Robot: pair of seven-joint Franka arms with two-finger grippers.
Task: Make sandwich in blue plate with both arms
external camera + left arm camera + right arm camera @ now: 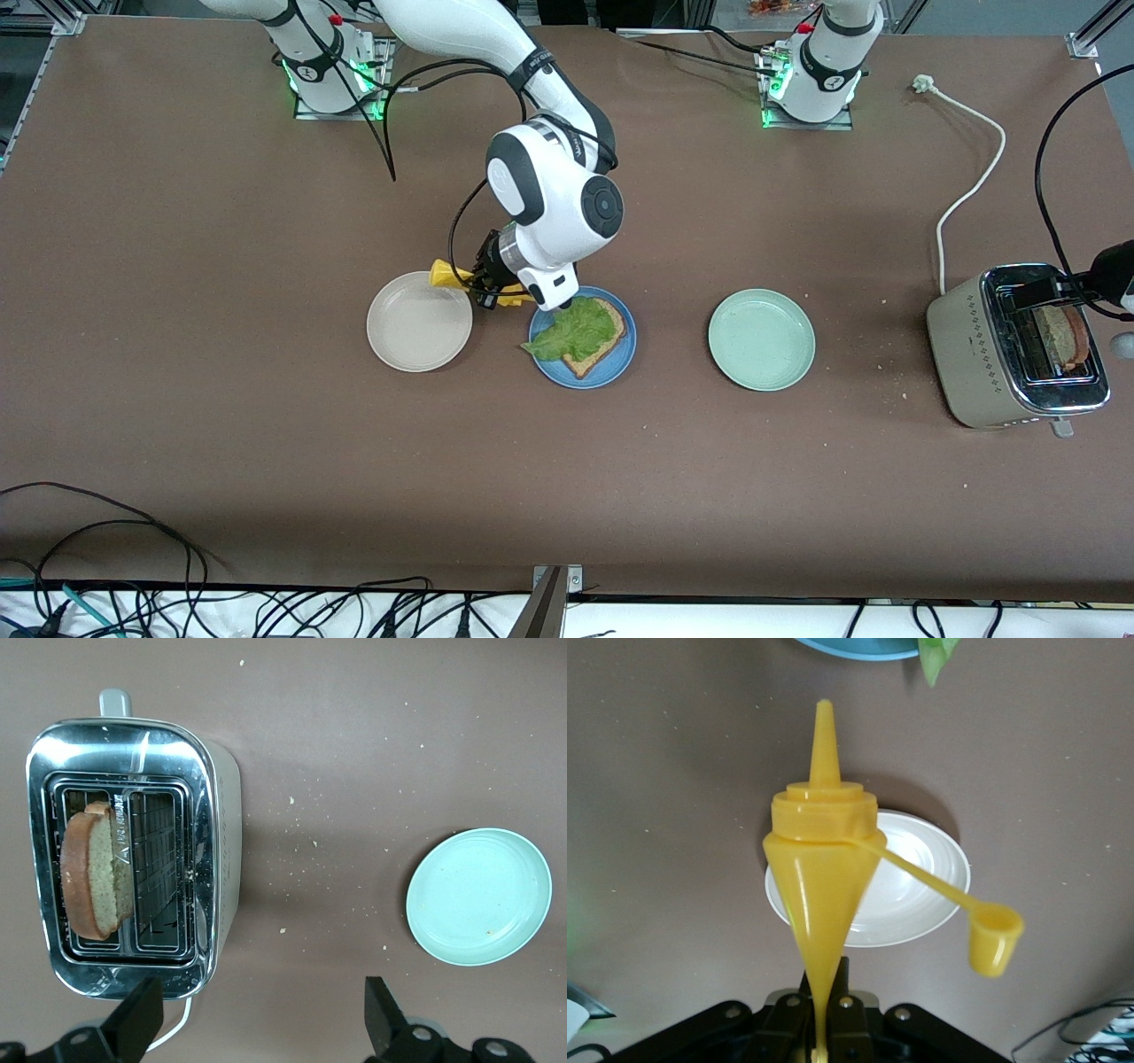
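Observation:
The blue plate (pixel 613 372) holds one brown bread slice (pixel 613 321) with a green lettuce leaf (pixel 574 333) on top. A second bread slice (pixel 1066 338) stands in a slot of the toaster (pixel 970 354); it also shows in the left wrist view (pixel 93 873). My left gripper (pixel 1067 288) hangs open and empty over the toaster (pixel 217 815), its midpoint (pixel 261 1019) beside the toaster's edge. My right gripper (pixel 485 283) is shut on a yellow squeeze bottle (pixel 443 273), squeezed flat (pixel 824 859), its cap hanging open, over the table between the beige plate and the blue plate (pixel 859 647).
The beige plate (pixel 419 321) lies toward the right arm's end; it also shows in the right wrist view (pixel 921 895). A pale green plate (pixel 761 339) lies between the blue plate and the toaster (pixel 478 896). A white power cord (pixel 970 177) runs from the toaster. Crumbs are scattered near it.

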